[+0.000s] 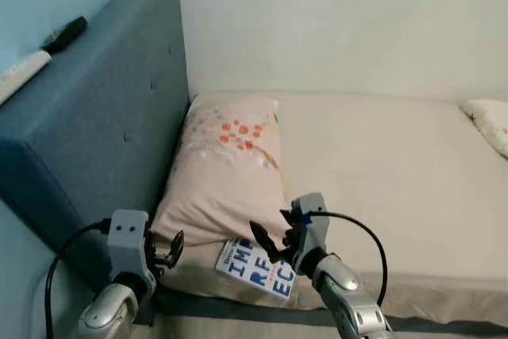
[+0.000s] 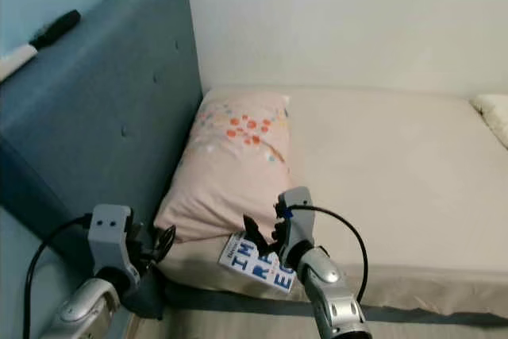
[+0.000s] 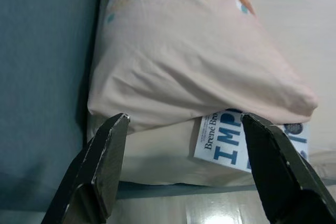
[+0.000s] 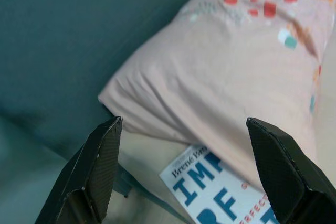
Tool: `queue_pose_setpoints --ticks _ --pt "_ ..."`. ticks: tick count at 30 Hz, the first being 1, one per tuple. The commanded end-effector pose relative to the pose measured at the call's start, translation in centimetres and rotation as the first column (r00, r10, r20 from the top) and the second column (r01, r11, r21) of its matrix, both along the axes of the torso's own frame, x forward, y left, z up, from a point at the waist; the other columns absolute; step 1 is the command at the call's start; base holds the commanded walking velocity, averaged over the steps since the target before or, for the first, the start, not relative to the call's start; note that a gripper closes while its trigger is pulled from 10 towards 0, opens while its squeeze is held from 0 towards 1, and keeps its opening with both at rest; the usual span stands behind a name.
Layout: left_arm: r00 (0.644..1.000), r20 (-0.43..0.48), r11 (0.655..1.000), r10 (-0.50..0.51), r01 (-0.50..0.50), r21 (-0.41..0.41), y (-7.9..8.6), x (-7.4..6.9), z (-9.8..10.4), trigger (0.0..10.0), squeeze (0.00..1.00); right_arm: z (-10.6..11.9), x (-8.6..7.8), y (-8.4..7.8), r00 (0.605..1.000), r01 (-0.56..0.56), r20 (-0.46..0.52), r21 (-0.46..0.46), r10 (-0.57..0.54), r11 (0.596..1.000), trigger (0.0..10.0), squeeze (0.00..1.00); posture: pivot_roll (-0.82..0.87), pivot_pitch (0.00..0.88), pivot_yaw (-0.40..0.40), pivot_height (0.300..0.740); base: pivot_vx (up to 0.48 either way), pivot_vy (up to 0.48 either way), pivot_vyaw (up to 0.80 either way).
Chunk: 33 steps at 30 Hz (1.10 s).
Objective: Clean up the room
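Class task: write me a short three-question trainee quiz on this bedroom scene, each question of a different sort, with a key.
1. True or false: the book lies on top of the pillow.
2. Which gripper is above the book? A) left gripper B) right gripper
3. Fill in: the two remotes rest on top of the ____.

Key: 1 false, the pillow partly covers it; 2 B; 3 headboard.

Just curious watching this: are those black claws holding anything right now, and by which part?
Nothing is held. The left gripper and right gripper both hang open near the pillow and the book.
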<state>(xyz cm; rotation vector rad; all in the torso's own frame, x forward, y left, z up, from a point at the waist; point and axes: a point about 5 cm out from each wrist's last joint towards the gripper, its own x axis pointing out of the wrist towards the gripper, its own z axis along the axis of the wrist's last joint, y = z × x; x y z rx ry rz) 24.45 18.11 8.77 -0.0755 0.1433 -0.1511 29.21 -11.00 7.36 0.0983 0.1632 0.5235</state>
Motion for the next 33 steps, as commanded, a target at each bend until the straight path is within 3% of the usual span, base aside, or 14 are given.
queue_pose_setpoints --ticks 1,16,22,28,30,33 --pt "0.999 -0.032 1.000 -0.007 0.007 0.000 0.0 -0.3 -0.6 10.0 0.00 -0.6 -0.4 -0.2 1.000 0.006 -0.030 0.008 -0.006 1.000 10.0 0.00 0.05 0.147 -0.030 0.610 0.000 0.000 0.00" --pt "1.000 -0.022 1.000 -0.010 0.010 0.008 -0.3 -0.1 -0.3 10.0 0.00 -0.5 -0.3 -0.2 1.000 0.012 -0.026 0.008 -0.012 1.000 10.0 0.00 0.05 0.150 -0.030 0.595 0.000 0.000 0.00" --pt "1.000 -0.026 0.999 0.018 -0.017 0.032 0.1 0.3 -0.3 10.0 0.00 -0.5 -0.2 -0.3 0.999 0.015 -0.028 0.017 -0.015 1.000 10.0 0.00 0.06 0.160 -0.032 0.570 0.000 0.000 0.00" --pt "0.999 -0.035 0.994 0.040 -0.036 0.105 0.6 1.3 -0.5 10.0 0.00 -0.2 0.1 -0.3 1.000 0.008 -0.018 0.018 -0.008 1.000 10.0 0.00 0.05 0.172 -0.032 0.545 0.000 0.000 0.00" --pt "0.996 -0.043 0.984 0.079 -0.071 0.164 1.6 1.9 -0.6 10.0 0.00 0.1 0.5 -0.4 1.000 0.005 -0.010 0.005 -0.005 1.000 10.0 0.00 0.05 0.179 -0.033 0.545 0.000 0.000 0.00" --pt "0.996 -0.037 0.979 0.086 -0.077 0.191 2.2 2.1 -0.5 10.0 0.00 0.2 0.7 -0.4 1.000 0.005 -0.008 -0.002 -0.005 1.000 10.0 0.00 0.05 0.184 -0.035 0.545 0.000 0.000 0.00"
